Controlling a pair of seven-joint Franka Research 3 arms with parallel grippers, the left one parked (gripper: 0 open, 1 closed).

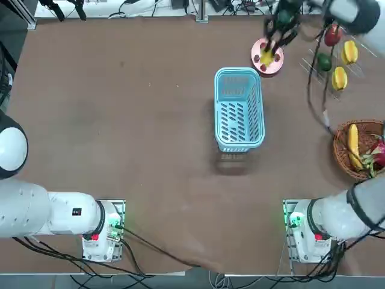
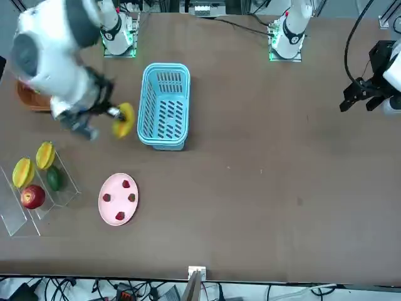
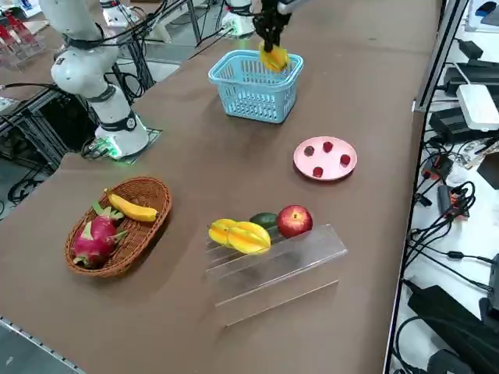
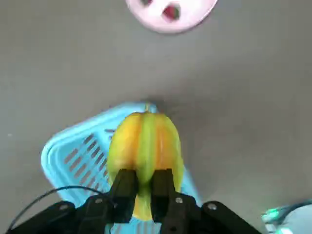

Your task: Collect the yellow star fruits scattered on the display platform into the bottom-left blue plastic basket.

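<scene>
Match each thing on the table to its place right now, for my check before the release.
1. yellow ridged star fruit in the right gripper
2. blue slotted plastic basket
3. dark green oval fruit
4. long yellow banana

A. on the clear tiered rack
B. in the round brown wicker basket
C. between two fingertips
D. directly on the brown table

Pairs: 1-C, 2-D, 3-A, 4-B

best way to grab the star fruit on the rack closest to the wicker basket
Probably from above, pinching that star fruit across its middle, since it lies lengthwise and its narrow width suits two fingers. The right gripper holds another in the air.
</scene>
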